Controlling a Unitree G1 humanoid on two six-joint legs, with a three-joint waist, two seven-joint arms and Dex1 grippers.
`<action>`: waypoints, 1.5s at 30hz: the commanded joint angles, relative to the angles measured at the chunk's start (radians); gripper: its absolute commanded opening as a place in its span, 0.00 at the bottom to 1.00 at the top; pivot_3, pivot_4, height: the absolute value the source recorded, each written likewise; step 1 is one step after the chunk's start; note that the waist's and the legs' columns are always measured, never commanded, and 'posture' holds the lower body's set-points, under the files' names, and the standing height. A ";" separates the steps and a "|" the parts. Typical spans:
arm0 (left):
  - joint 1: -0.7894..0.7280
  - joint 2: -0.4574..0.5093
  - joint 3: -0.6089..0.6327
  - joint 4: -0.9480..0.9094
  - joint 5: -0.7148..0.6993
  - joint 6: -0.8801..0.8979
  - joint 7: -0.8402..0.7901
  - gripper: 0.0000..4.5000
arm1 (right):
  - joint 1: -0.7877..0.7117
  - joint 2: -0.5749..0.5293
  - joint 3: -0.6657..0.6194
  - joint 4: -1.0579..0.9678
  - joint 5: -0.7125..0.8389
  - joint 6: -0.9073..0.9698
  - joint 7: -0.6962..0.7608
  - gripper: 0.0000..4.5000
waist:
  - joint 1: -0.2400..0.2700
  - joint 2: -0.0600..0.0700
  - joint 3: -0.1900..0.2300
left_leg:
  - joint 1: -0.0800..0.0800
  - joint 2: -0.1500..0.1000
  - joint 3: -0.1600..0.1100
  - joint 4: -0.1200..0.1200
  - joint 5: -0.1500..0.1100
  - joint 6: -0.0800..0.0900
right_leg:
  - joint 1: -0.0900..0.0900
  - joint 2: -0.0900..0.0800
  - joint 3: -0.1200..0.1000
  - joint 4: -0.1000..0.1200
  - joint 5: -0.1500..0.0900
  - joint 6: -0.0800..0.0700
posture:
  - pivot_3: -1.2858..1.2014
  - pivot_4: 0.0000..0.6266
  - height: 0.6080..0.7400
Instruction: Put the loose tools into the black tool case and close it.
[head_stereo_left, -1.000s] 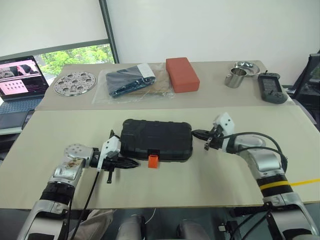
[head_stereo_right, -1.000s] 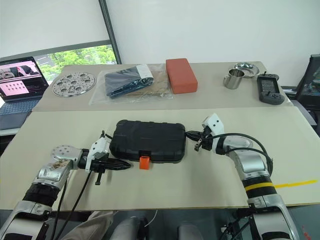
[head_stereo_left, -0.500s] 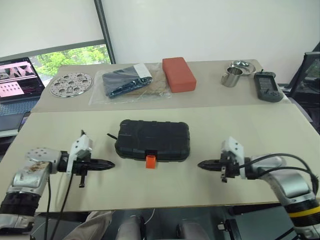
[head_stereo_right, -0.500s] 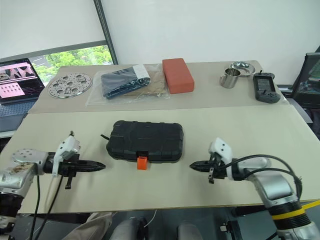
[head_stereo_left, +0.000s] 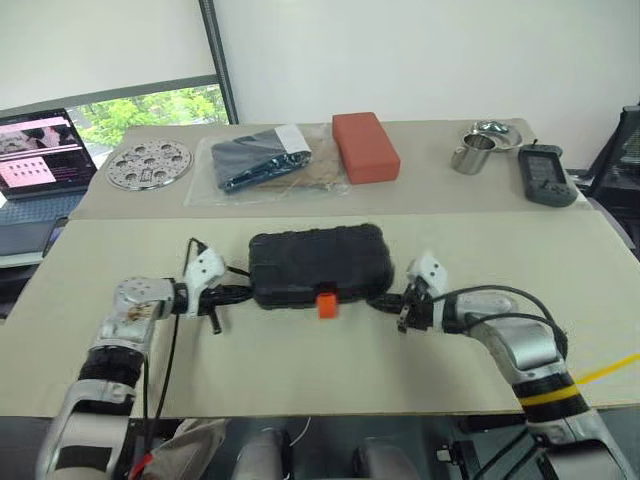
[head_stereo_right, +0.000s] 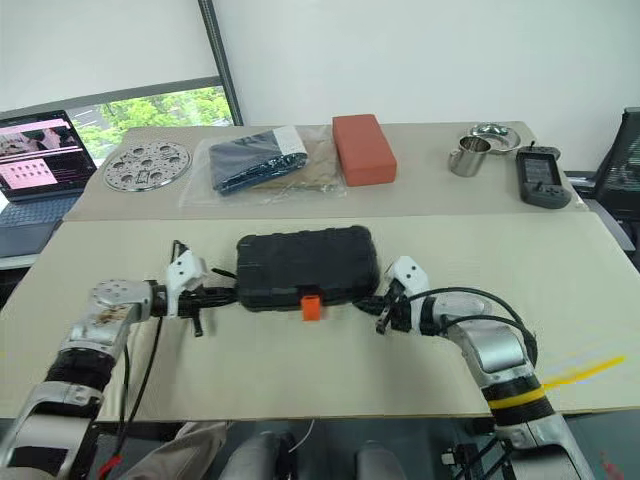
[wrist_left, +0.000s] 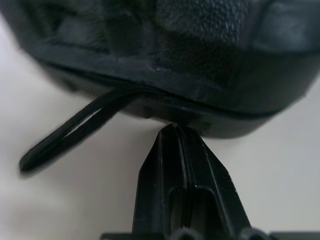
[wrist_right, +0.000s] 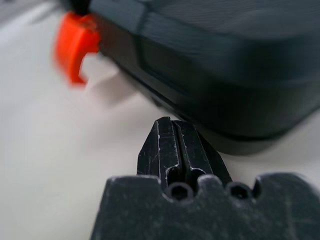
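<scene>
The left end effector (head_stereo_left: 243, 294) and the right end effector (head_stereo_left: 381, 301) are both pressed together and hold nothing. Each tip meets one short end of the black tool case (head_stereo_left: 320, 265), probably to squeeze it from both sides or shift it. The case lies closed in the middle of the counter (head_stereo_left: 300, 370), with its orange latch (head_stereo_left: 325, 304) facing the robot.

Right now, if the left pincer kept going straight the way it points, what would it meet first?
The black tool case. The shut left pincer points at the case's end wall just under the lid seam, tip apparently at or almost touching it; contact isn't certain. A black cord loop hangs beside that line, not in it.
</scene>
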 joint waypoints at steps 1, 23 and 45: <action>-0.012 -0.041 -0.022 -0.077 -0.029 0.008 -0.012 0.01 | -0.057 0.030 -0.053 0.053 -0.032 -0.100 -0.057 0.00 | 0.000 0.000 0.000 | -0.001 0.000 0.000 0.001 0.001 -0.001 | -0.001 0.000 0.000 0.000 0.000 0.000 | 0.52 0.24 1.00; -0.257 -0.081 -0.031 -0.183 -0.079 0.089 0.042 0.00 | 0.149 0.056 -0.043 -0.495 -0.046 0.291 -0.321 0.94 | -0.010 0.002 -0.002 | -0.001 -0.001 -0.004 -0.001 0.003 -0.002 | 0.001 0.004 0.003 0.000 0.000 0.001 | 0.52 0.24 1.00; -0.285 -0.185 -0.130 0.129 0.103 -0.124 0.126 0.00 | 0.117 0.228 0.029 -0.525 -0.070 0.387 -0.498 0.26 | -0.012 0.003 -0.003 | -0.002 0.003 -0.006 -0.002 0.006 -0.006 | -0.001 0.011 0.005 0.001 0.001 0.001 | 0.52 0.24 1.00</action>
